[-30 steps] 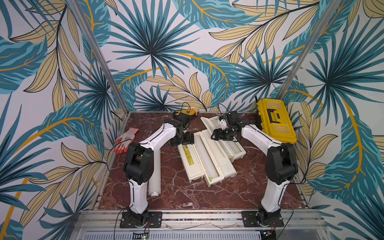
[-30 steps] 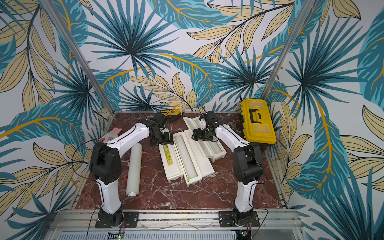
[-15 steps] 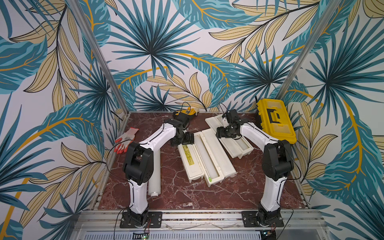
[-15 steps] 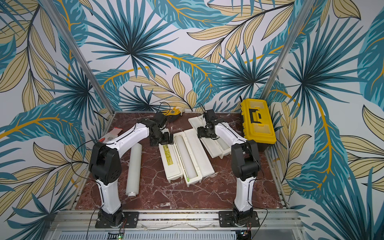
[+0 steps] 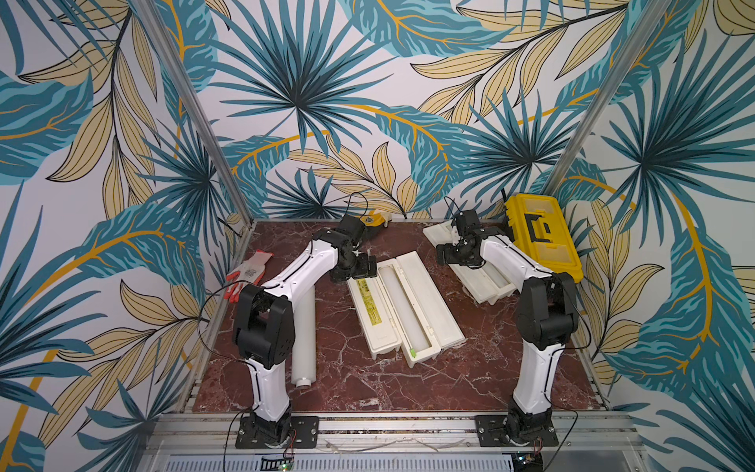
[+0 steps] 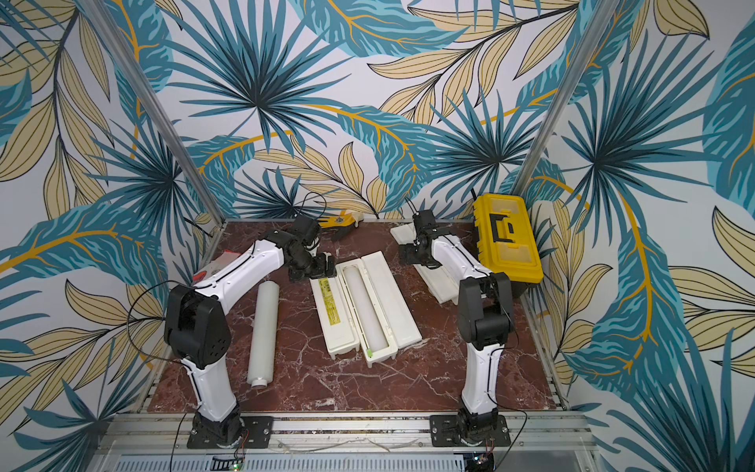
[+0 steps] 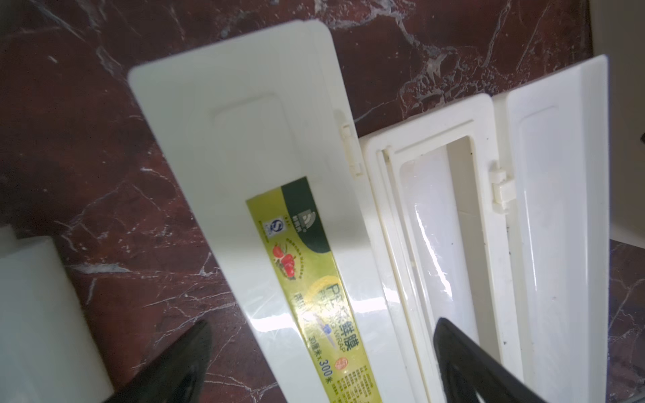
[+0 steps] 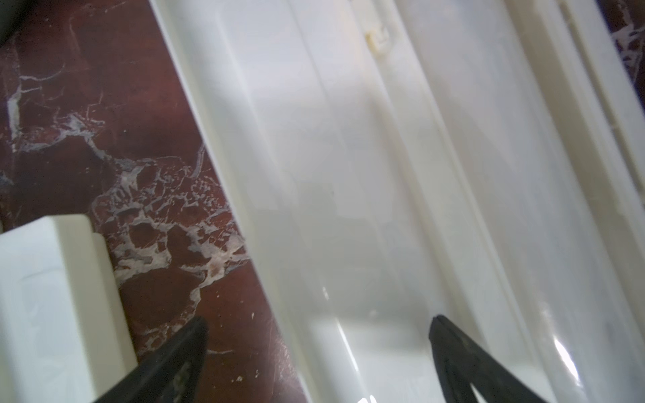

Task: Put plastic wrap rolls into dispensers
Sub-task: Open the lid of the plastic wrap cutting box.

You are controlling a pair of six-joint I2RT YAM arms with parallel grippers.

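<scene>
Two dispensers lie side by side at mid-table. One is closed, with a yellow-green label (image 5: 372, 312) (image 6: 336, 314) (image 7: 279, 209). The other stands open (image 5: 429, 300) (image 6: 390, 300), and a plastic wrap roll (image 5: 402, 310) (image 6: 363, 312) (image 7: 432, 226) lies in its trough. My left gripper (image 5: 354, 271) (image 6: 312, 271) (image 7: 321, 349) hovers open over the far end of the labelled one. A third dispenser (image 5: 480, 280) (image 6: 437, 282) (image 8: 314, 174) lies open at the back right. My right gripper (image 5: 449, 255) (image 6: 412, 255) (image 8: 317, 349) is open above it, holding nothing. A loose roll (image 5: 304, 339) (image 6: 263, 331) lies on the left.
A yellow-and-black toolbox (image 5: 543, 241) (image 6: 506, 241) stands at the right wall, close to the third dispenser. A white and red glove (image 5: 249, 269) lies at the left edge. A yellow-black object (image 5: 374, 220) sits at the back wall.
The right arm has carried the third dispenser off the middle one toward the back right, and its jaws have spread wide and let go. The left arm has risen a little.
</scene>
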